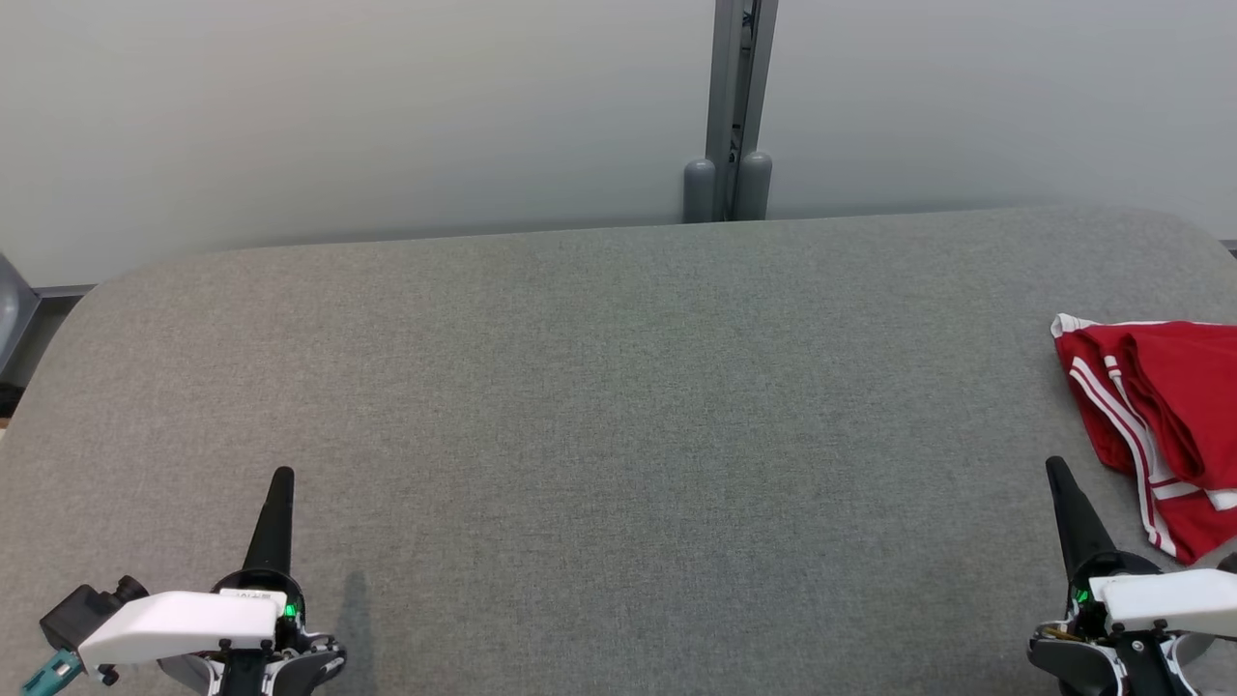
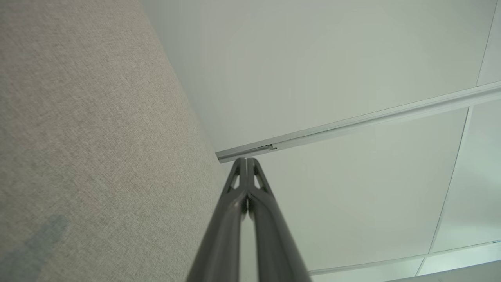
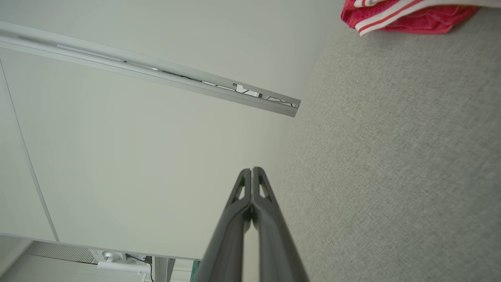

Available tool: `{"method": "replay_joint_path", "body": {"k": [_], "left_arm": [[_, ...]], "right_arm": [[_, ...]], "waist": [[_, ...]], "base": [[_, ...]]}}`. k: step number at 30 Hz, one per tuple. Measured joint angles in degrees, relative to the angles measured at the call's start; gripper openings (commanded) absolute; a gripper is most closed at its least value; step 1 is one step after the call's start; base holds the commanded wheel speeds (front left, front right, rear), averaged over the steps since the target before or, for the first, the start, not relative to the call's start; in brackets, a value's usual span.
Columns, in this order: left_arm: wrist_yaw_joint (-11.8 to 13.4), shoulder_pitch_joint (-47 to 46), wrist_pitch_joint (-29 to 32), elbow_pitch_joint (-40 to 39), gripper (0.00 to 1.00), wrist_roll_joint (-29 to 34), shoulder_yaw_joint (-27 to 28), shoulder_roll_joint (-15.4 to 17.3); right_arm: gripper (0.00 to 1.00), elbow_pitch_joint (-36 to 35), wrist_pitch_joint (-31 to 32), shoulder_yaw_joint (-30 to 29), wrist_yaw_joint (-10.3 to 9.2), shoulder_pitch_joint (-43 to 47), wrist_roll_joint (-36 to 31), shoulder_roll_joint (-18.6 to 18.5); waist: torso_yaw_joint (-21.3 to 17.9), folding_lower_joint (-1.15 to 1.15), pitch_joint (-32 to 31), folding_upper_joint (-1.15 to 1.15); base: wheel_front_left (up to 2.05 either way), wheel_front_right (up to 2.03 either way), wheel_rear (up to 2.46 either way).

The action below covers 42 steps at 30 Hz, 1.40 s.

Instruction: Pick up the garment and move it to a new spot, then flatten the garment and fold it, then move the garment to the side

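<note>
At the right edge of the grey woven-fabric table [image 1: 618, 406], the red white-striped cloth garment [image 1: 1169, 406] lies layered, maybe folded aside, maybe heaped for pickup, so with left gripper [image 1: 280, 483] and right gripper [image 1: 1058, 478] pinched shut and empty, I'd read its cropped edge before committing.

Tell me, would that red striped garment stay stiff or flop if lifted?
Probably floppy: the red garment lies crumpled in soft folds. It looks thin, so likely light. Pushed, it would probably bunch on the textured grey surface rather than slide.

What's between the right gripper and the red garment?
Nothing: only bare grey tabletop separates the right gripper from the red garment, in the head view.
</note>
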Motion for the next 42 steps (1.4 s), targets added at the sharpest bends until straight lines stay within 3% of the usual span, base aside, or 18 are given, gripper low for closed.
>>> {"method": "replay_joint_path", "body": {"k": [34,42], "left_arm": [[-2.27,-1.6,3.56,-0.73,0.0,-13.28,2.58,0.1],[-2.41,-1.81,3.66,-0.82,0.0,-13.77,2.7,0.11]], "right_arm": [[0.0,-0.58,3.75,-1.9,0.0,-0.93,13.32,-0.05],[0.0,-0.63,4.0,-2.07,0.0,-1.13,13.91,-0.05]], "waist": [[0.41,0.0,-0.39,0.0],[0.43,0.0,-0.41,0.0]], "base": [[0.0,0.0,0.0],[0.0,0.0,0.0]]}}
